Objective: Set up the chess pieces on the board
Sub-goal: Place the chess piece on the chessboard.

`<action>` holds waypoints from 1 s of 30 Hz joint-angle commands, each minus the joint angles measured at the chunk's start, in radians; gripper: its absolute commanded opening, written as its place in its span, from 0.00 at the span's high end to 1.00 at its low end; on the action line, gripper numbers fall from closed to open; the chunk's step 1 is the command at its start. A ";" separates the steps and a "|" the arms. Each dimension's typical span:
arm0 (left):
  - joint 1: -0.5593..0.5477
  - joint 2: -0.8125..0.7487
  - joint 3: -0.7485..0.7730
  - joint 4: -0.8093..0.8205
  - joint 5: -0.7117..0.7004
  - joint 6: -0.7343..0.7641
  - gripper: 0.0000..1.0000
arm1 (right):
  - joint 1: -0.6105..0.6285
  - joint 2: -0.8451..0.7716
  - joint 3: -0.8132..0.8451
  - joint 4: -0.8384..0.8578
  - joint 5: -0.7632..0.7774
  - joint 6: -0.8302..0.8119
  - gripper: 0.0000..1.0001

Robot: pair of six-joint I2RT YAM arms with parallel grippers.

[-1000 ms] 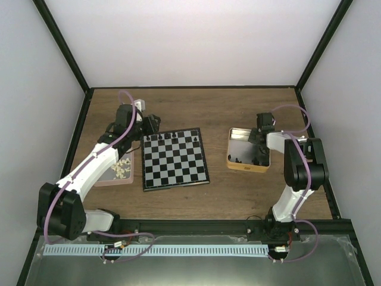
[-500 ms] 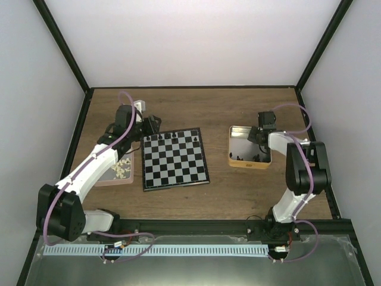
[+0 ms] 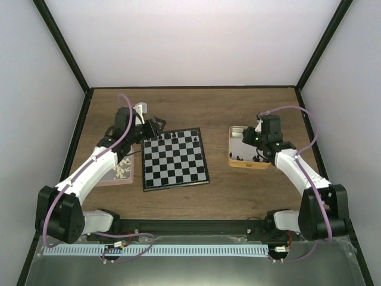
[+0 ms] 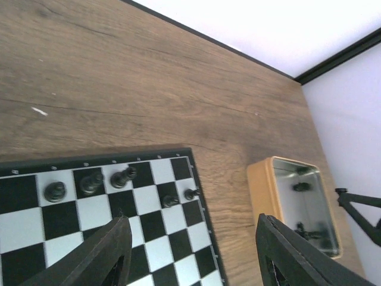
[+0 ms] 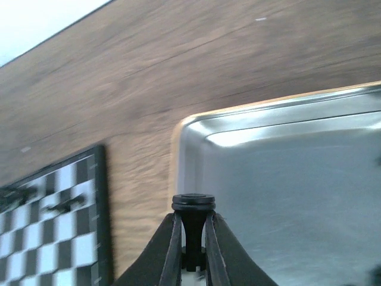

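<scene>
The board (image 3: 175,161) lies left of the table's centre, with several black chess pieces (image 3: 172,136) along its far rows; they also show in the left wrist view (image 4: 89,183). My left gripper (image 3: 155,127) hovers at the board's far left corner. It is open and empty (image 4: 196,262), with its jaws wide apart above the board (image 4: 149,238). My right gripper (image 3: 250,138) is over the left part of the metal tin (image 3: 247,162). It is shut (image 5: 192,223) on one black chess piece (image 5: 193,204), held clear above the tin floor (image 5: 286,179).
A pink tray (image 3: 113,179) with pale pieces lies left of the board, under my left arm. More black pieces lie in the tin (image 4: 300,229). The board's right edge (image 5: 98,214) shows left of the tin. Black frame posts and walls ring the table.
My right arm has swung its elbow out to the right, and the gripper has risen from inside the tin toward its left end with a piece. My left gripper has barely shifted.
</scene>
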 commanded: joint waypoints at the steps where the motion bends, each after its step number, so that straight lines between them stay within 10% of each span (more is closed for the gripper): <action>1: 0.003 -0.007 -0.031 0.096 0.134 -0.075 0.40 | 0.085 -0.084 -0.016 0.043 -0.166 0.002 0.93; 19: -0.003 0.021 -0.214 0.336 0.469 -0.313 0.30 | 0.363 0.014 -0.046 0.353 -0.619 -0.059 0.93; 30: -0.004 -0.032 -0.221 0.199 0.273 -0.208 0.29 | 0.463 0.242 0.247 -0.176 -0.468 -0.002 0.93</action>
